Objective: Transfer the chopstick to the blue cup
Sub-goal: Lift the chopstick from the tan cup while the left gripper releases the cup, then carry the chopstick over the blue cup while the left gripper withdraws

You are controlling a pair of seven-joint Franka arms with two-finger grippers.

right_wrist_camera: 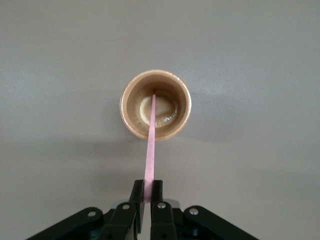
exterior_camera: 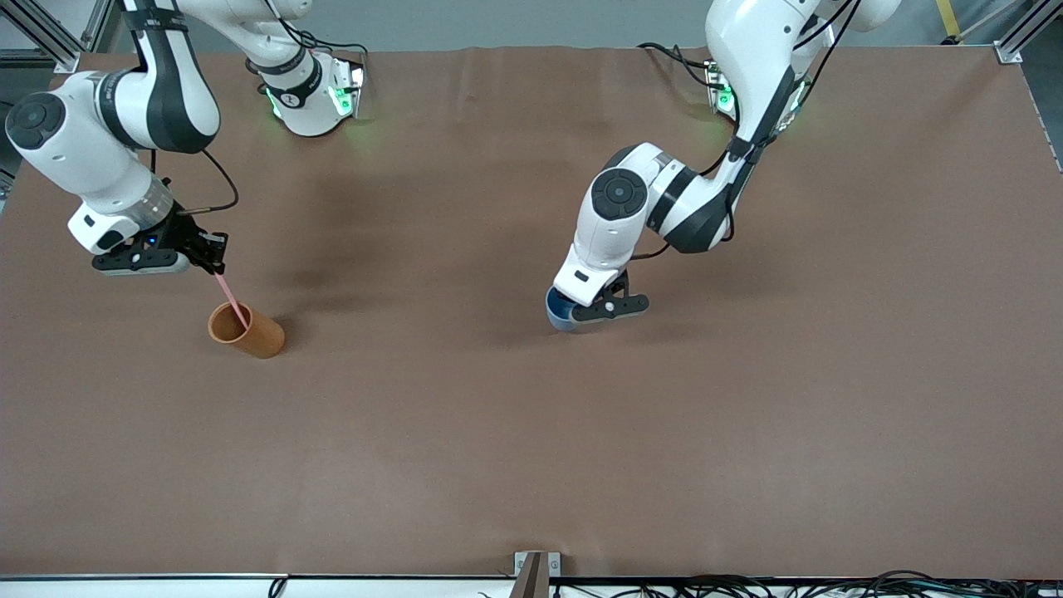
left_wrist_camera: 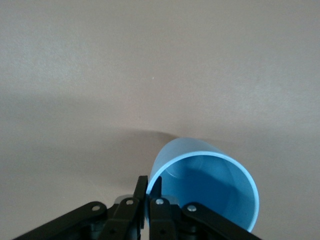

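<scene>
The pale-pink chopstick leans with its lower end inside the orange-brown cup, which stands toward the right arm's end of the table. My right gripper is shut on the chopstick's upper end, above that cup. The blue cup stands near the middle of the table. My left gripper is shut on the blue cup's rim, one finger inside and one outside. In the front view the left hand hides most of the blue cup.
The brown table cloth stretches wide nearer to the front camera. Both arm bases stand at the table's edge farthest from the front camera. A metal bracket and cables lie at the nearest edge.
</scene>
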